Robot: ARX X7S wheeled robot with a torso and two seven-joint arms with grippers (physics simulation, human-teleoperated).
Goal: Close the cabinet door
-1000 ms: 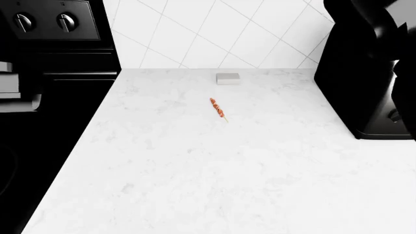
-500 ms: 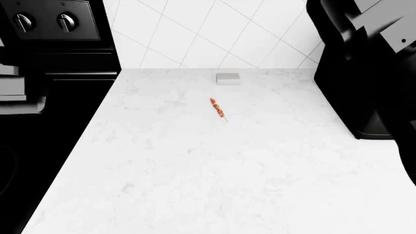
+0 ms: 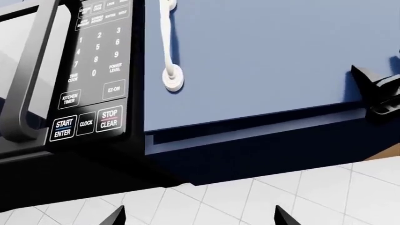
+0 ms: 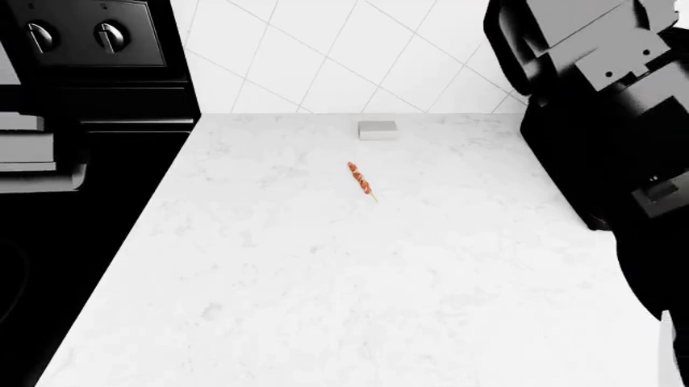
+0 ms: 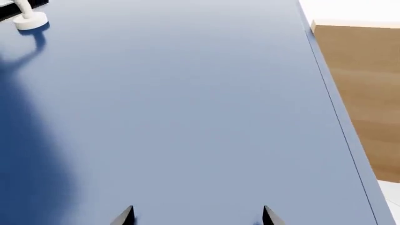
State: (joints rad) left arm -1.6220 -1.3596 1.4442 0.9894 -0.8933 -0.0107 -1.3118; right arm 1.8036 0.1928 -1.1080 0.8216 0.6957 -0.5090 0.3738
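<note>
One flat blue cabinet door (image 5: 187, 108) (matte)

Blue cabinet door (image 5: 181, 103) with white handle (image 3: 168, 51)

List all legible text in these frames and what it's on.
All on the microwave keypad:
"START ENTER"
"CLOCK"
"STOP CLEAR"
"KITCHEN TIMER"
"EZ-ON"
"TIME COOK" and "POWER LEVEL"
Digits 2, 3, 5, 6, 8, 9, 0
Top-row button labels: too small to read.
Head and right wrist views: no text.
</note>
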